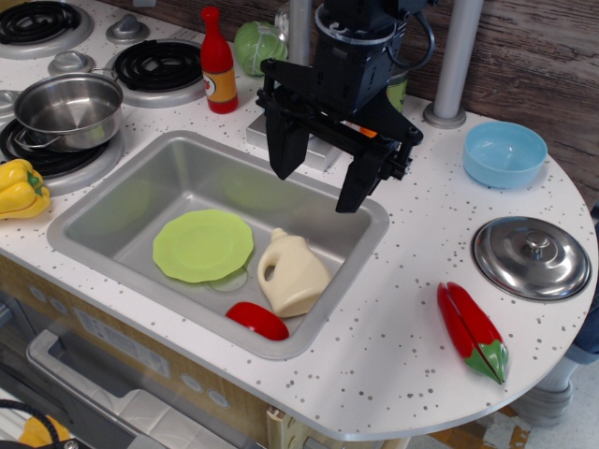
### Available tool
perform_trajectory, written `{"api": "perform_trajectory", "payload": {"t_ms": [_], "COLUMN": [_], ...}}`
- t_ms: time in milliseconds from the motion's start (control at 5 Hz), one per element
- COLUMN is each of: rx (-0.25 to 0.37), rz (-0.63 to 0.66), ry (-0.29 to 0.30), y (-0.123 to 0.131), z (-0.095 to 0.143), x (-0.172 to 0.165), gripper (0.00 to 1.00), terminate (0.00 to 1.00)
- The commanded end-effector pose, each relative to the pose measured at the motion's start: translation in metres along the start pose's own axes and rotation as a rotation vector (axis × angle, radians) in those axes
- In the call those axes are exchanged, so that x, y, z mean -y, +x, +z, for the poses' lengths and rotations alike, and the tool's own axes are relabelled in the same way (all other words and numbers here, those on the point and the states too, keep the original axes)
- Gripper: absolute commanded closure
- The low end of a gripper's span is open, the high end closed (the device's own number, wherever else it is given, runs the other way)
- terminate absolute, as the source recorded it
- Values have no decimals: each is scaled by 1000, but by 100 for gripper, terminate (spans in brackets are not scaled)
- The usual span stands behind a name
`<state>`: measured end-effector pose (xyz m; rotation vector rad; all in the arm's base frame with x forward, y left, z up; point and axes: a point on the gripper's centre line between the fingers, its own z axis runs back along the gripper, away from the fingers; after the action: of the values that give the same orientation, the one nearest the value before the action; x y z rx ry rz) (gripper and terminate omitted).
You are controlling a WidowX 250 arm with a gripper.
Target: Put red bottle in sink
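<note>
The red bottle (217, 64) stands upright on the white speckled countertop behind the sink, next to a stove burner. It has a red cap and a yellow-orange label. The silver-grey sink (122, 201) is set in the counter in front of it. My black gripper (320, 189) hangs over the back right part of the sink, to the right of the bottle and apart from it. Its two fingers are spread wide and hold nothing.
In the sink lie a green plate (203, 244), a cream jug (291, 272) and a flat red piece (257, 320). A steel pot (67, 110) and yellow pepper (21, 188) sit left; a blue bowl (504, 153), steel lid (531, 256) and red pepper (473, 331) right. A green cabbage (258, 47) sits behind the bottle.
</note>
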<state>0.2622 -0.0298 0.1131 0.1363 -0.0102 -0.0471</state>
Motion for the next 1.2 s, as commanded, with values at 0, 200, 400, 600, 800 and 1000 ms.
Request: {"api": "perform_trajectory", "payload": {"t_ms": [0, 200, 400, 600, 800, 1000], "rx": [0, 75, 105, 215, 269, 303], "rz": [0, 6, 11, 81, 94, 96], "ry": [0, 61, 53, 48, 51, 19], "y": [0, 7, 22, 38, 62, 81], "z": [0, 7, 17, 17, 17, 9], "x": [0, -52, -95, -136, -171, -193], "gripper": [0, 0, 0, 0, 0, 0], "terminate": [0, 0, 0, 0, 0, 0]}}
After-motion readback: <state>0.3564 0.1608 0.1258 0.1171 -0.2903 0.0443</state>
